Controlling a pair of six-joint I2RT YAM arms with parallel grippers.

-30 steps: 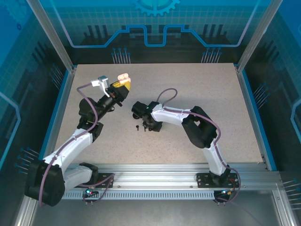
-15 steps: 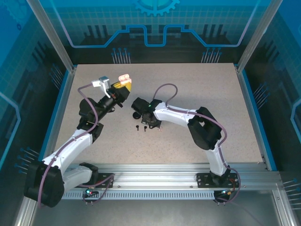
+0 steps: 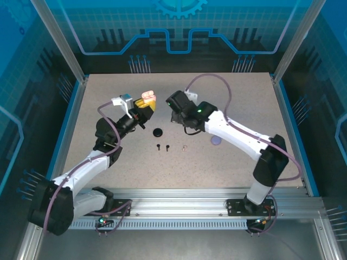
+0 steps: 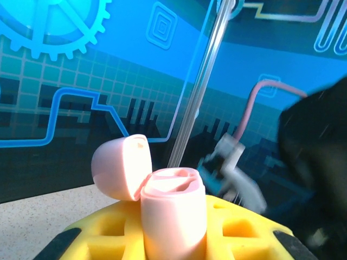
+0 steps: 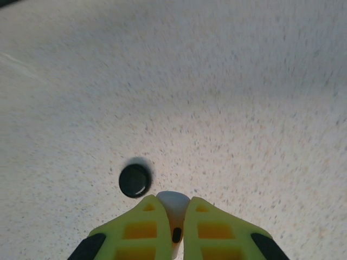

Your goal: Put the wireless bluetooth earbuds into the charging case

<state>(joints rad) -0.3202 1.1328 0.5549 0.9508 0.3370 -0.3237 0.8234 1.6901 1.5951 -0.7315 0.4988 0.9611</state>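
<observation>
My right fingers (image 5: 172, 223) are pinched almost together on a pale earbud (image 5: 171, 202) right at their tips, held above the table (image 5: 244, 108). A round black case (image 5: 135, 180) lies on the table below, just left of the tips. My left fingers (image 3: 143, 106) are clamped narrow on the pink charging case (image 4: 173, 216), which sits upright between them with its lid (image 4: 120, 168) hinged back to their left.

I judge the earbud featherlight, hard and slick, so a hard pinch could squirt it out. A gentle hold across its body, with the stem free to lead into the socket, suits best. The case looks like a smooth rigid shell, and gripping its lower body spares the hinge.
</observation>
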